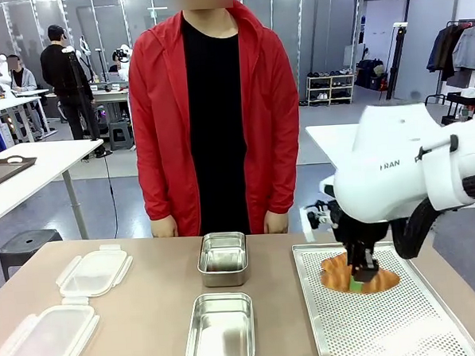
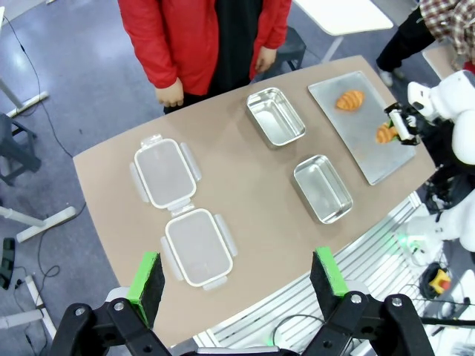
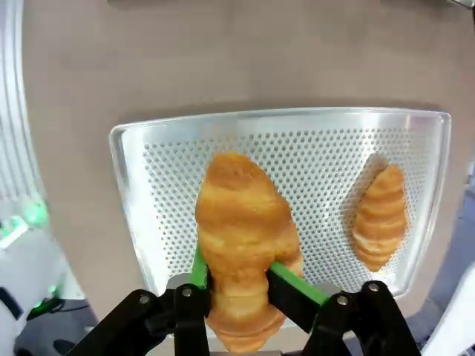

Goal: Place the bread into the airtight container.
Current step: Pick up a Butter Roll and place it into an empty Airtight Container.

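Observation:
My right gripper (image 1: 361, 278) is shut on a golden croissant, the bread (image 1: 382, 281), and holds it over the perforated metal tray (image 1: 389, 325) at the table's right. In the right wrist view the green pads (image 3: 293, 282) squeeze the bread (image 3: 241, 237) at its middle, and a second croissant (image 3: 380, 216) lies on the tray (image 3: 167, 185). Two open steel containers (image 1: 223, 258) (image 1: 221, 330) stand at the table's middle. My left gripper (image 2: 236, 274) hangs open high above the table, holding nothing.
Two clear plastic clip lids (image 1: 93, 273) (image 1: 47, 341) lie at the table's left. A person in a red jacket (image 1: 214, 115) stands at the far edge, hands down behind the farther container. Bare table lies between the lids and the containers.

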